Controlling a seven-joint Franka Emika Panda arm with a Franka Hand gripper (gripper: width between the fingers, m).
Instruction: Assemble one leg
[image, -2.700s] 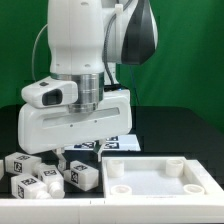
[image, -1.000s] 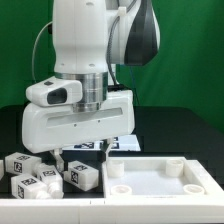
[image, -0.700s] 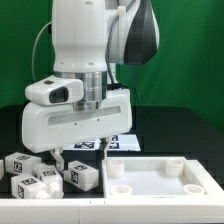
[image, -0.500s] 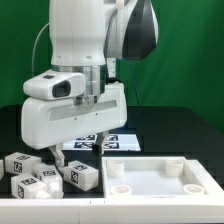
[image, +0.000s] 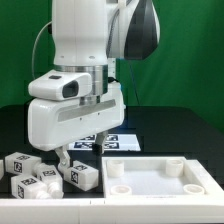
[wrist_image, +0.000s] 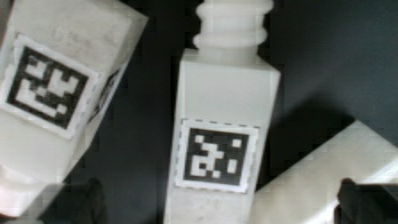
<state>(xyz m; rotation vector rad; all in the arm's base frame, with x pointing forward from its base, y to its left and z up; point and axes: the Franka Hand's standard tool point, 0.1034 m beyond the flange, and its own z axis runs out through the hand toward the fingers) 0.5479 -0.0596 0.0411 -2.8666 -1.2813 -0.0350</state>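
1. Your claw (wrist_image: 212, 198) is standing wide open. Its dark fingertips (wrist_image: 71, 200) are showing only as blurs, flanking the leg (wrist_image: 222, 110) without clearly touching it
2. You are seeing that leg cut off near the fingertips. Only its tag and narrow peg end (wrist_image: 231, 30) are reading clearly, and a second leg (wrist_image: 63, 80) is lying just beside it, also cropped
3. In the exterior view the white hand body (image: 75, 115) is leaving the fingers in sight, so you can tell which of the loose blocks (image: 82, 175) is the leg under them. The hand is also covering part of the marker board (image: 118, 141)
4. Compared with 2.7 s ago, the hand is sitting turned slightly about its wrist, while the blocks and panel are lying where they were
5. The tray-like panel (image: 160, 178) is showing its round corner posts inside its raised rim
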